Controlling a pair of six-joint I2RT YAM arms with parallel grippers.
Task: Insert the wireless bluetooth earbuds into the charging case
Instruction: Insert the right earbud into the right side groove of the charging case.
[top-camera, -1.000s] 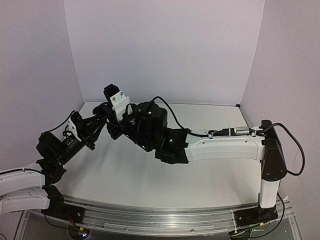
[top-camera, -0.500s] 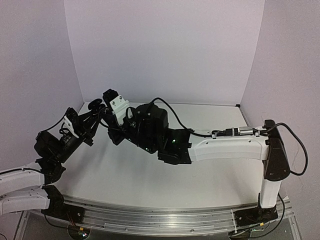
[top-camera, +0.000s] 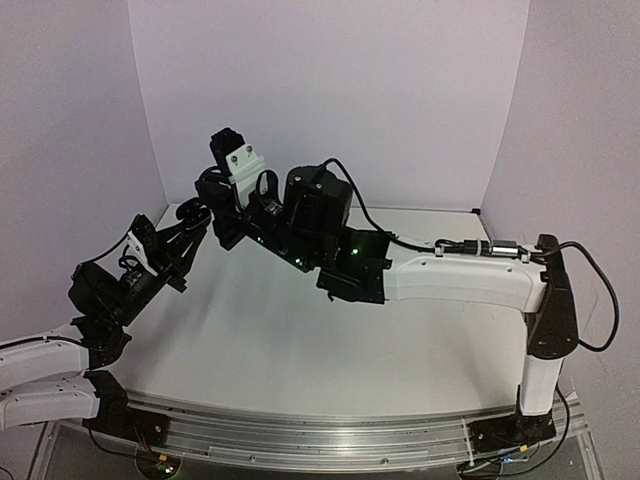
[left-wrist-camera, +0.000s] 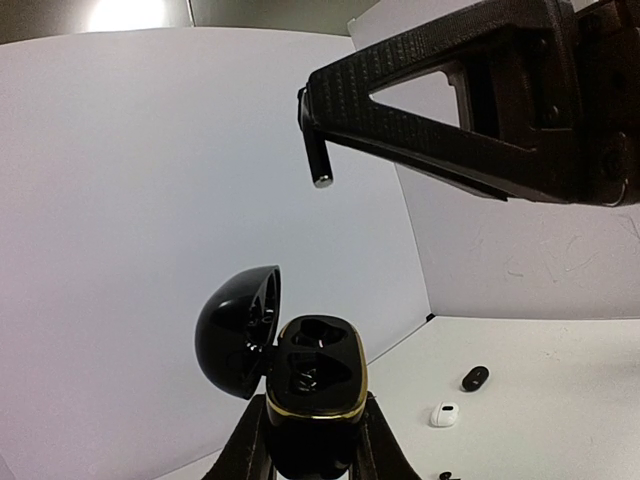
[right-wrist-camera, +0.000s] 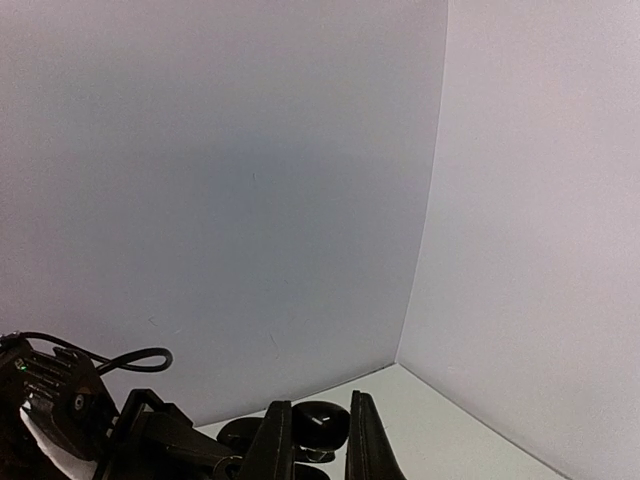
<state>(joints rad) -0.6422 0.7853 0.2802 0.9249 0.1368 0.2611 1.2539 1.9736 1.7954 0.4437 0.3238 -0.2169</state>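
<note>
A black stemmed plastic wireless bluetooth earbud (left-wrist-camera: 319, 160) is pinched in the narrowly closed right gripper (left-wrist-camera: 312, 108), at twelve o'clock from the glossy black gold-rimmed open-lidded charging case (left-wrist-camera: 315, 380) clamped by the left gripper (left-wrist-camera: 312, 450).

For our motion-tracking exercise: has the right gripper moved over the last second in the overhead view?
Yes: the right gripper has risen, moving up-frame so more of it shows against the back wall.

No text, labels, brand marks or numbers legible in any view.
</note>
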